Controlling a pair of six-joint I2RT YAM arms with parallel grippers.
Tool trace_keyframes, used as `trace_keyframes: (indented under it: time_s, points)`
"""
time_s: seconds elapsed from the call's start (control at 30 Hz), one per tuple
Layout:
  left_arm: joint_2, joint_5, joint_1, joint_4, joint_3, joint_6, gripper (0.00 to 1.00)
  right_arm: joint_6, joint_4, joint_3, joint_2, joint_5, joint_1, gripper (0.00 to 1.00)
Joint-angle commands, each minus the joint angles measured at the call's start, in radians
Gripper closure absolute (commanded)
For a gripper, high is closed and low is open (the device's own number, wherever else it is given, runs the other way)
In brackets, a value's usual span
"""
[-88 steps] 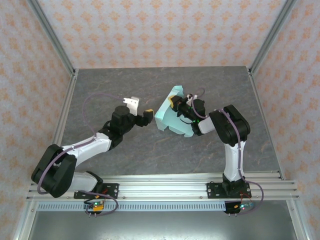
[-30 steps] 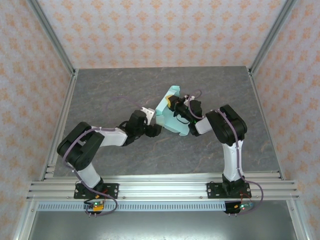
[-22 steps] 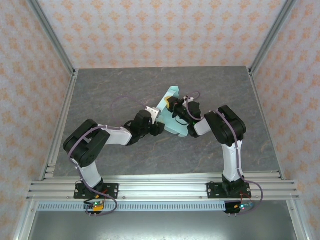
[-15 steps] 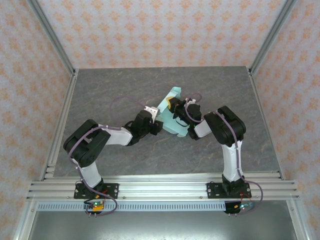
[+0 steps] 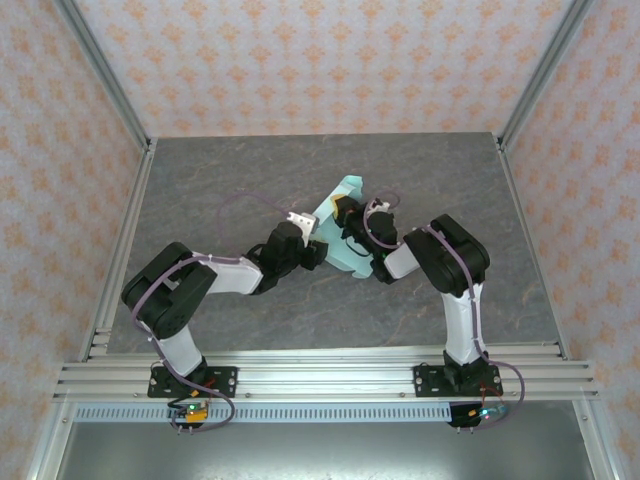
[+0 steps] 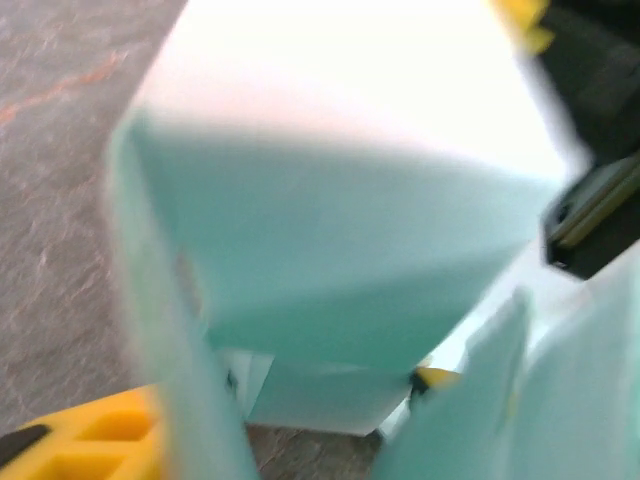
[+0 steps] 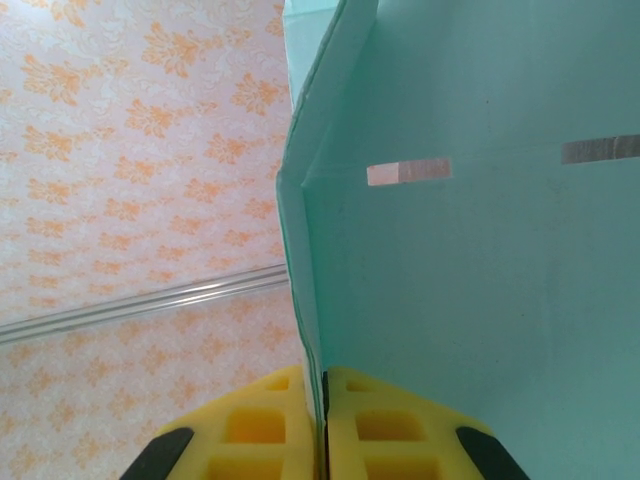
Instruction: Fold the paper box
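Observation:
The paper box [image 5: 345, 195] is a pale mint-blue card, partly folded, held up off the grey table near its middle. My right gripper [image 5: 346, 213] is shut on it; in the right wrist view the two yellow pads [image 7: 265, 425] pinch a folded edge of the box [image 7: 480, 260] between them. My left gripper [image 5: 312, 250] is pressed against the box's left lower side. In the left wrist view the blurred box [image 6: 340, 250] is very close. One yellow finger [image 6: 90, 440] stands far out at the lower left, so the jaws are open. The other finger is hidden behind card.
The grey stone-patterned table [image 5: 230, 180] is fenced by patterned walls [image 5: 330, 60] and metal posts at the back corners. The aluminium rail [image 5: 320, 375] with both arm bases runs along the near edge. Bare table lies to the left and right of the arms.
My left arm has lowered its gripper and shifted it slightly right, up against the box's left side. The right gripper and box have shifted slightly left and turned a little.

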Motion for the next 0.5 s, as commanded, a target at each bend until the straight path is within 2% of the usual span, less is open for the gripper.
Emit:
trace_keyframes:
  time_s: [0.0, 0.13, 0.33, 0.47]
  points:
    - [-0.047, 0.023, -0.013, 0.123, -0.016, 0.024, 0.4, 0.003, -0.057, -0.008, -0.001, -0.004, 0.019, 0.9]
    - [-0.1, 0.01, -0.016, 0.096, -0.062, 0.029, 0.36, 0.007, -0.048, -0.004, 0.006, -0.008, 0.018, 0.9]
    - [-0.199, -0.084, -0.014, 0.067, -0.156, 0.037, 0.36, 0.01, -0.049, 0.016, 0.015, -0.025, 0.019, 0.9]
    - [-0.227, -0.068, -0.014, 0.055, -0.177, 0.055, 0.45, -0.004, -0.069, 0.016, 0.008, -0.039, 0.02, 0.9]
